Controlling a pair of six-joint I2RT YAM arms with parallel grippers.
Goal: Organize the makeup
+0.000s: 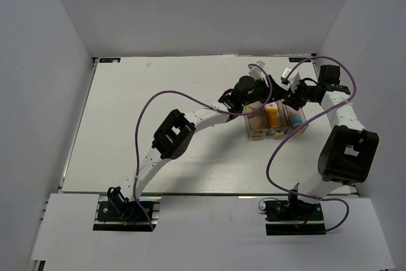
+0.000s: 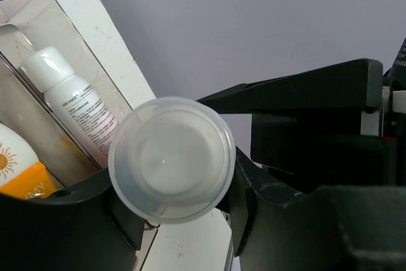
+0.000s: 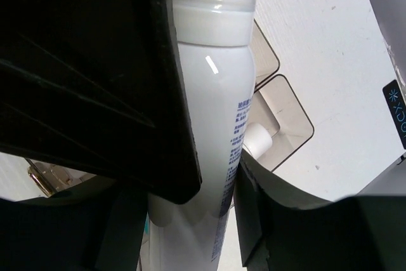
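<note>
The left hand [image 2: 177,188] is clenched on the white bottle, held in the air above the clear, rigid plastic box [image 1: 257,132] on the matte white surface [image 1: 158,87]. The box's middle compartment holds the orange tube [image 1: 273,117]. The right hand [image 3: 212,176] grasps the same glossy white bottle [image 3: 216,118], a slim cylinder with fine blue print, above the box.
</note>
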